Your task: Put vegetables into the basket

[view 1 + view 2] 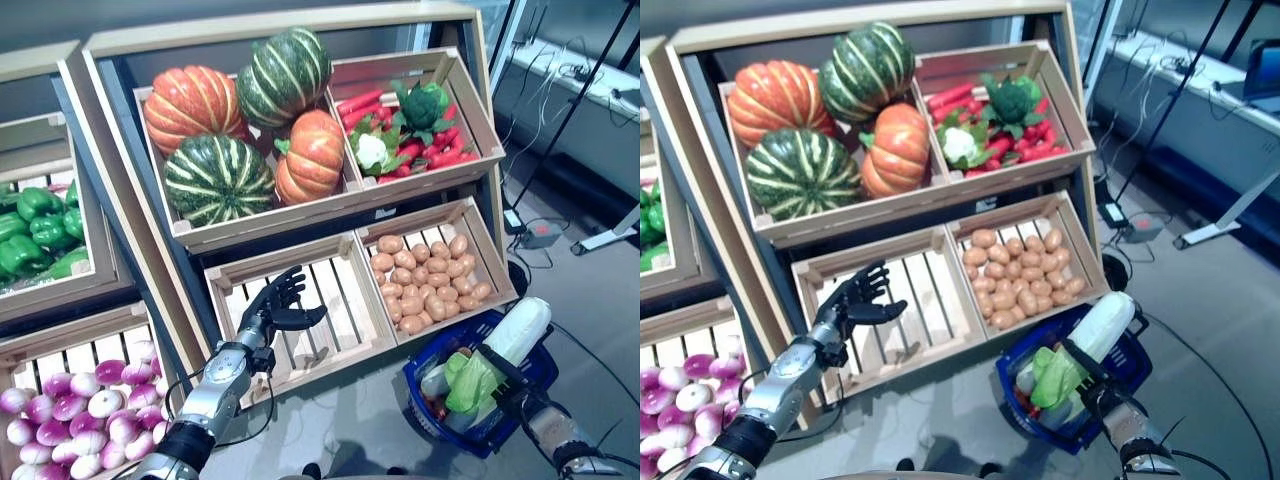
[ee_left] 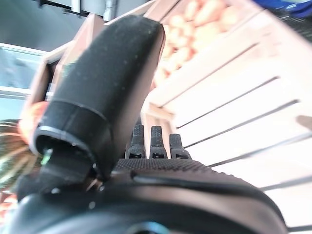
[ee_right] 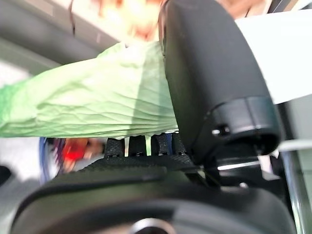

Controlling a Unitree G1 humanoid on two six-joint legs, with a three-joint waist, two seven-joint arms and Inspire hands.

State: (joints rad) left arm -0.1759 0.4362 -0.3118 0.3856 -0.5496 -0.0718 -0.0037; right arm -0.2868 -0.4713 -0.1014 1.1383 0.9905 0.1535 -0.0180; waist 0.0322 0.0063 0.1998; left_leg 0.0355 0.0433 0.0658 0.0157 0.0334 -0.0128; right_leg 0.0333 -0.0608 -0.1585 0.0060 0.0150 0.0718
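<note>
The left robot hand (image 1: 275, 305) hovers with fingers spread and relaxed over the empty crate (image 1: 300, 310) on the lower shelf, holding nothing. The right robot hand (image 3: 161, 146) sits low at the blue basket (image 1: 530, 385); its fingers are closed around a long Chinese cabbage. The basket already carries something red underneath. The cabbage pokes well past the rim, so I think a jolt or tilt could tip it out. Reaching up to the pumpkins (image 1: 195, 105) looks risky too: they are big and stacked, and 1 nudge might roll them off the sloped shelf.
</note>
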